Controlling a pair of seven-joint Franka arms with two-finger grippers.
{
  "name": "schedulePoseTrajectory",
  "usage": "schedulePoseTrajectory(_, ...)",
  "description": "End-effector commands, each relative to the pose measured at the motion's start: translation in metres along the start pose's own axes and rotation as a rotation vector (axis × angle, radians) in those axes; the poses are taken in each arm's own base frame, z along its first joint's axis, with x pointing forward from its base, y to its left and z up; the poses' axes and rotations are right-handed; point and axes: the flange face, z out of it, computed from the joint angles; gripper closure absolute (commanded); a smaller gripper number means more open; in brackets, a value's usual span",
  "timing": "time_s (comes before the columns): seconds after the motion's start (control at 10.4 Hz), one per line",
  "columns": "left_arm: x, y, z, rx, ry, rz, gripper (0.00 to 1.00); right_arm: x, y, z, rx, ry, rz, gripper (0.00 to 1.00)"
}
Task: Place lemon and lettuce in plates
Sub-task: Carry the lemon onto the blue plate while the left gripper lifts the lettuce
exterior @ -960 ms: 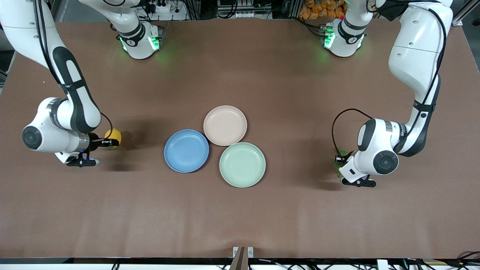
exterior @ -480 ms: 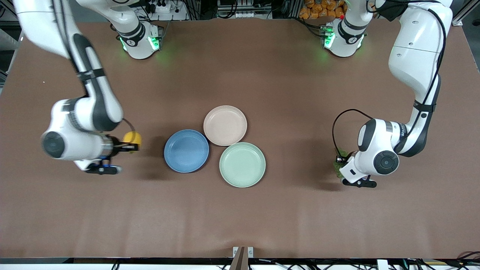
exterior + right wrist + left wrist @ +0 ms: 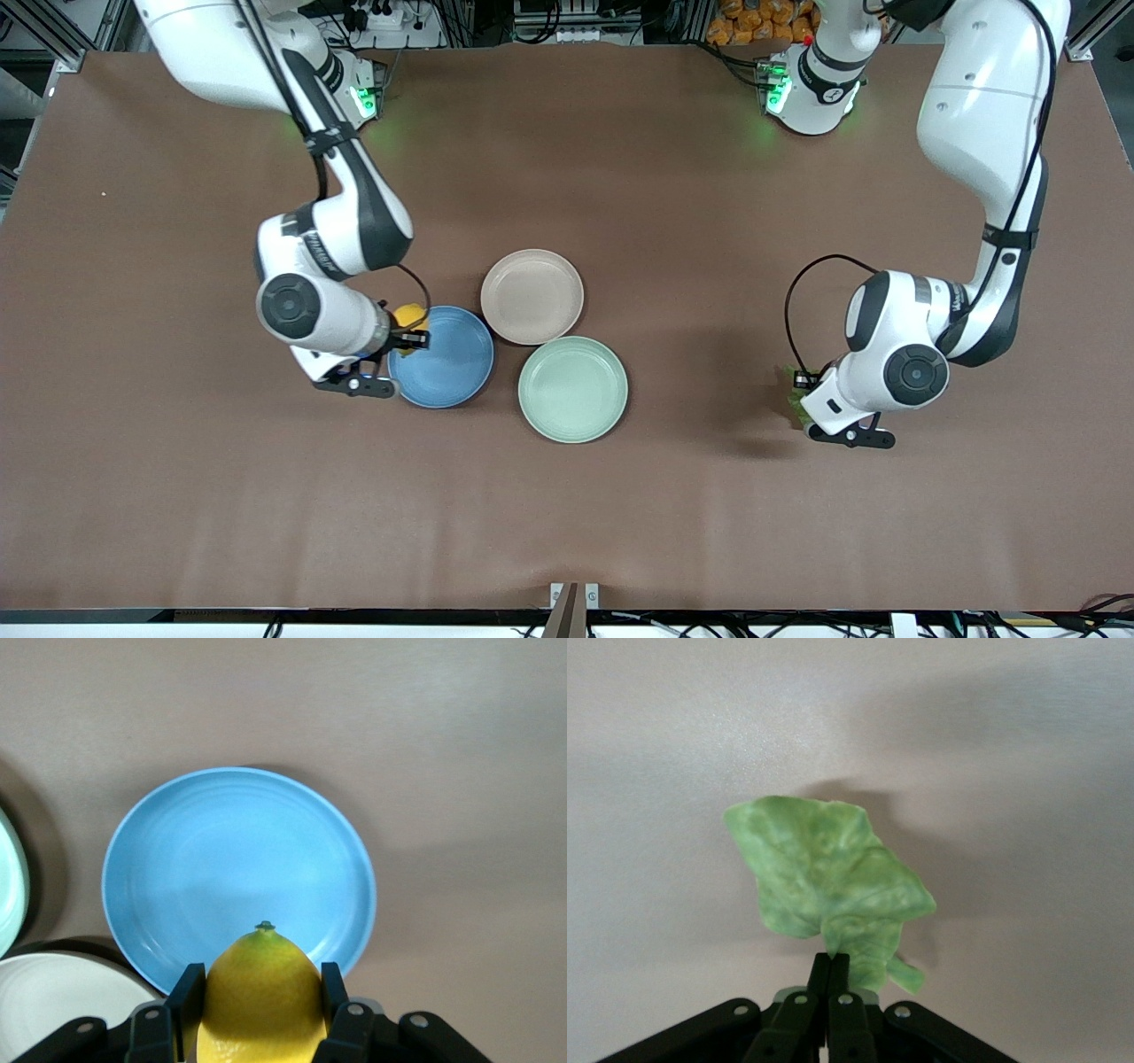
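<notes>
Right tool pinching lemon over blue plate rim; left tool pinching lettuce above table.

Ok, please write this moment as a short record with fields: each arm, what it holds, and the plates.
right end effector: shut on the lemon, over the blue plate's edge
left end effector: shut on the lettuce, low over the table toward the left arm's end
beige-pink plate: nothing in it
mint-green plate: nothing in it
</notes>
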Motion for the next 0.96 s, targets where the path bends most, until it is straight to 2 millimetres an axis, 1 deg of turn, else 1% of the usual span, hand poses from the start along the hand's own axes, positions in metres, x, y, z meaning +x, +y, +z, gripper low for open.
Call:
schedulePoseTrajectory(0.0, -0.022, 0.048, -0.04, -0.071, -0.033, -0.055, 1.0, 0.007, -0.018, 0.025, 0.015, 0.019, 0.002, 1.0)
schedulePoseTrajectory(0.1, -0.028, 0.074, -0.051, -0.089, -0.028, -0.113, 1.0, 0.009, -0.018, 0.035, 0.009, 0.012, 0.002, 1.0)
schedulePoseTrajectory(0.19, -0.035, 0.104, -0.054, -0.095, -0.032, -0.164, 1.0, 0.011, -0.016, 0.04, 0.009, 0.014, 0.005, 1.0)
schedulePoseTrajectory(0.29, -0.043, 0.137, -0.057, -0.129, -0.049, -0.226, 1.0, 0.012, -0.015, 0.042, 0.008, 0.011, 0.008, 0.95)
schedulePoseTrajectory(0.38, -0.049, 0.166, -0.062, -0.168, -0.063, -0.285, 1.0, 0.014, -0.011, 0.05, 0.001, 0.0, 0.013, 0.79)
schedulePoseTrajectory(0.48, -0.056, 0.197, -0.067, -0.197, -0.077, -0.336, 1.0, 0.015, -0.009, 0.057, -0.002, -0.008, 0.01, 0.67)
schedulePoseTrajectory(0.58, -0.066, 0.228, -0.063, -0.197, -0.095, -0.384, 1.0, 0.016, -0.008, 0.056, 0.007, -0.01, 0.018, 0.54)
schedulePoseTrajectory(0.67, -0.073, 0.256, -0.063, -0.197, -0.09, -0.42, 1.0, 0.016, -0.009, 0.056, 0.014, -0.014, 0.021, 0.24)
schedulePoseTrajectory(0.77, -0.079, 0.28, -0.06, -0.196, -0.088, -0.448, 1.0, 0.015, -0.009, 0.057, 0.014, -0.015, 0.025, 0.0)
schedulePoseTrajectory(0.86, -0.087, 0.304, -0.059, -0.208, -0.067, -0.472, 1.0, 0.016, -0.009, 0.056, 0.015, -0.014, 0.027, 0.0)
